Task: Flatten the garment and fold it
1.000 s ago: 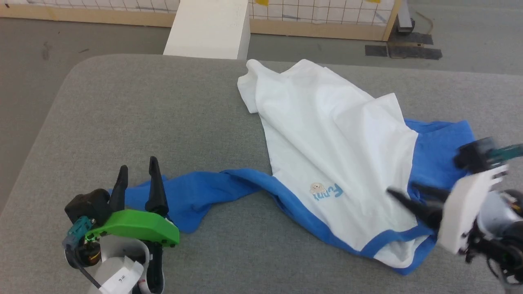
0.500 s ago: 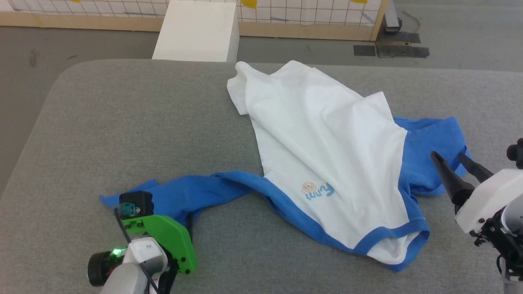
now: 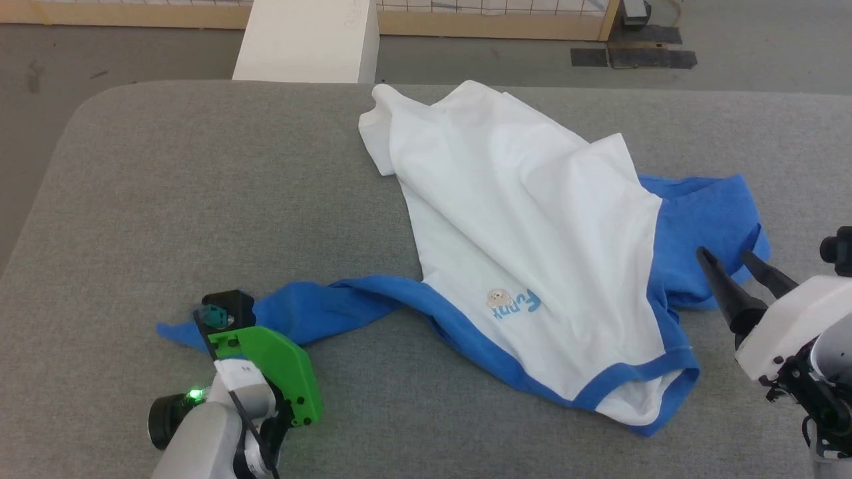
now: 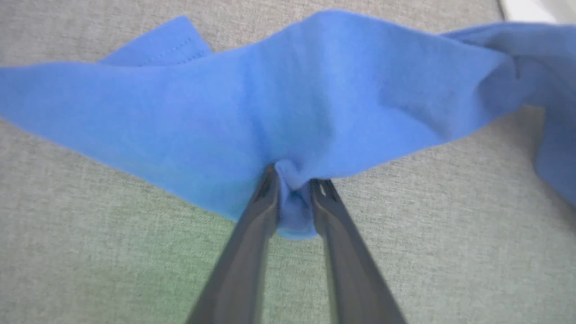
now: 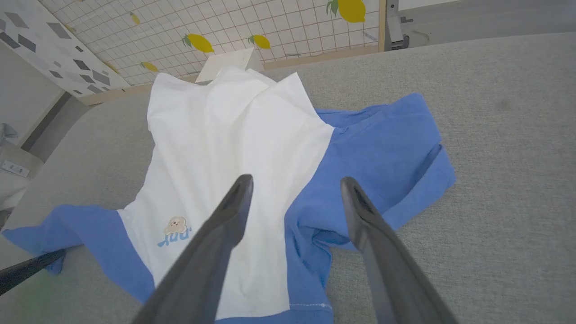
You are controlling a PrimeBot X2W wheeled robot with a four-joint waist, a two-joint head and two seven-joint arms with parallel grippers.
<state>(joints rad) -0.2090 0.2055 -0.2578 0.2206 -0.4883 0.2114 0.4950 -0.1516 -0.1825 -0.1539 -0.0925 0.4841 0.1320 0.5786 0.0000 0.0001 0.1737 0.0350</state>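
A grey fabric-covered table (image 3: 173,199), its rounded corner at the upper left of the head view, carries the garment (image 3: 519,226). The shirt lies rumpled across the centre and right of the frame, its white body creased and folded over itself. One blue sleeve (image 3: 333,309) stretches toward the lower left and the other sleeve (image 3: 705,219) is bunched at the right. The light-blue lettering (image 3: 516,306) faces up.

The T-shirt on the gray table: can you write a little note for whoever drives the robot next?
Left gripper: shut on the T-shirt, pinching the end of one blue sleeve.
Right gripper: open, holding nothing, poised by the other blue sleeve.
T-shirt: crumpled on the gray table, white body bunched and lying over the blue part.
Done: one sleeve gripped.
Left: grab the other side, spread it flat, then fold.
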